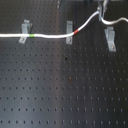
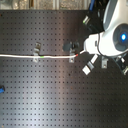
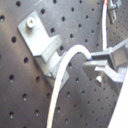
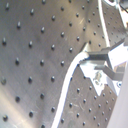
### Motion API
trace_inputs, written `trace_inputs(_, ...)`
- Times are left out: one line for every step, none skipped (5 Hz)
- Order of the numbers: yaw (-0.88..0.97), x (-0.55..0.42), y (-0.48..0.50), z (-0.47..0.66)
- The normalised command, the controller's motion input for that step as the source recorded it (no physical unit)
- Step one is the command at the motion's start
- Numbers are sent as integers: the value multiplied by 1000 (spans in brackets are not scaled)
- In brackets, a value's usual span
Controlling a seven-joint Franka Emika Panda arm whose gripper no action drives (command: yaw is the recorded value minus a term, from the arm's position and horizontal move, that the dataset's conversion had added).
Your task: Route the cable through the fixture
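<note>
The white cable [image 1: 50,37] runs from the first exterior view's left through two metal fixture clips [image 1: 24,31] [image 1: 69,31]. Its green band [image 1: 32,36] lies just past the first clip and its red band [image 1: 75,31] just past the second. Beyond the red band the cable rises to my gripper [image 1: 103,10], which is shut on it, and its tail trails off to the first exterior view's right. A third clip [image 1: 110,38] stands below the lifted stretch, holding nothing. In both wrist views the cable [image 3: 64,70] [image 4: 70,75] arcs into the shut fingers [image 3: 102,61] [image 4: 102,56], in the second beside a clip [image 3: 44,42].
Everything stands on a black perforated board [image 1: 65,90]. In the second exterior view the white arm [image 2: 112,37] covers the gripper and the board's right part. A small blue object [image 2: 2,90] lies at the second exterior view's left edge.
</note>
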Motion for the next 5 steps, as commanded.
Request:
trace_inputs(234, 28, -58, -1)
trace_inputs(540, 332, -210, 106)
trace_inputs(657, 197, -174, 163)
trace_inputs(577, 163, -229, 166)
trace_inputs(686, 77, -148, 258)
